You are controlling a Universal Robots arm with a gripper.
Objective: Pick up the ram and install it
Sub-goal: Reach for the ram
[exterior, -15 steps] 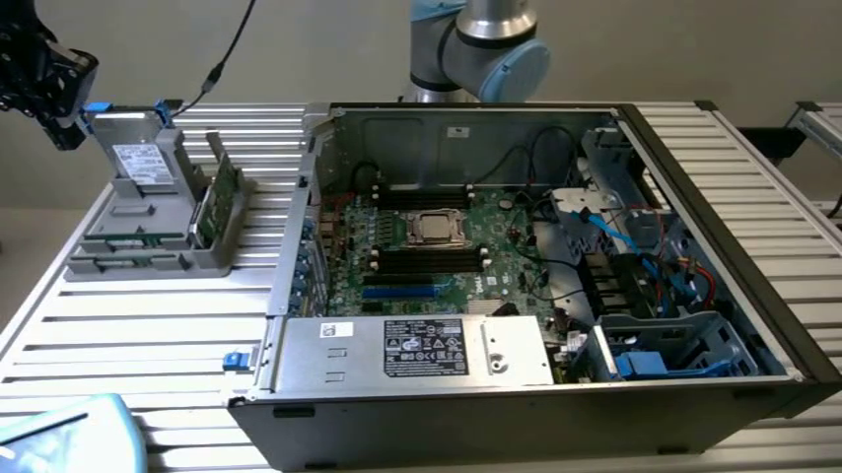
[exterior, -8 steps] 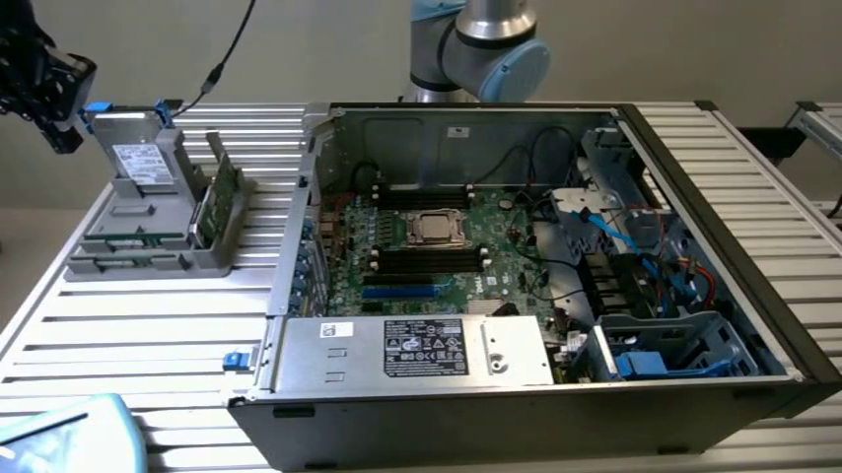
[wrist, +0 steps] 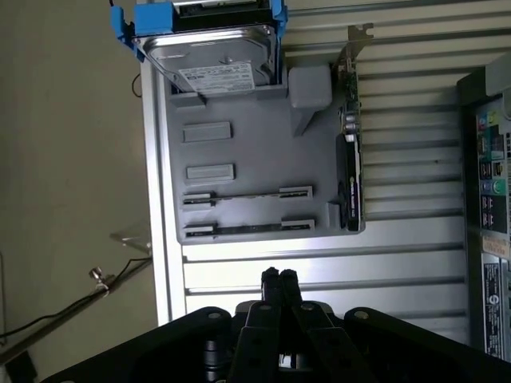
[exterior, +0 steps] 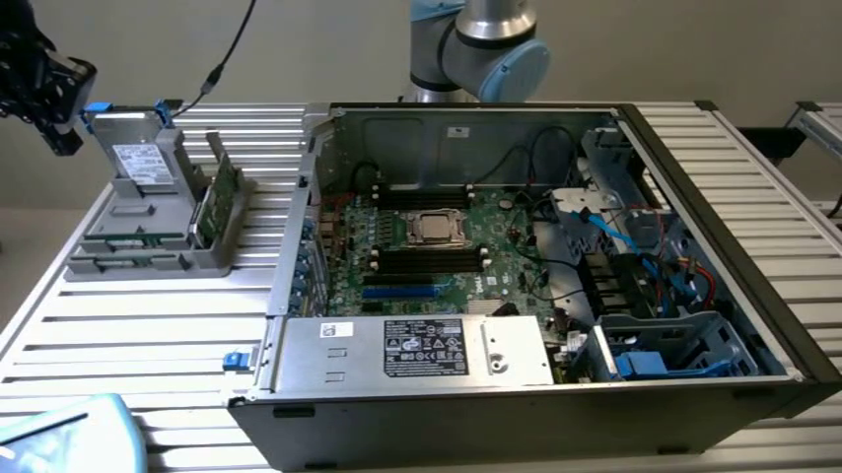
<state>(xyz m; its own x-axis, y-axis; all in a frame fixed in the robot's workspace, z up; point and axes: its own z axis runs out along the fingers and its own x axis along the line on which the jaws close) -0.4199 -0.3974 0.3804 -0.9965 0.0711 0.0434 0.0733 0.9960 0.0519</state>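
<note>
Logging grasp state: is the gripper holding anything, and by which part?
Nothing is held. The black two-finger gripper is shut, tips pressed together with nothing between them, clear of the grey plastic parts holder.

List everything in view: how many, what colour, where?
table: one, silver, under everything
computer case: one, black, open, on the table
motherboard: one, green, inside the case
power supply: one, silver, inside the case
holder: one, grey, on the table beside the case
drive: one, grey, in the holder
circuit card: one, green, upright in the holder
ram: seemingly two, dark edge-on, in holder slots
arm: one, grey and blue, beyond the case
gripper: one, black, shut, near the holder
</note>
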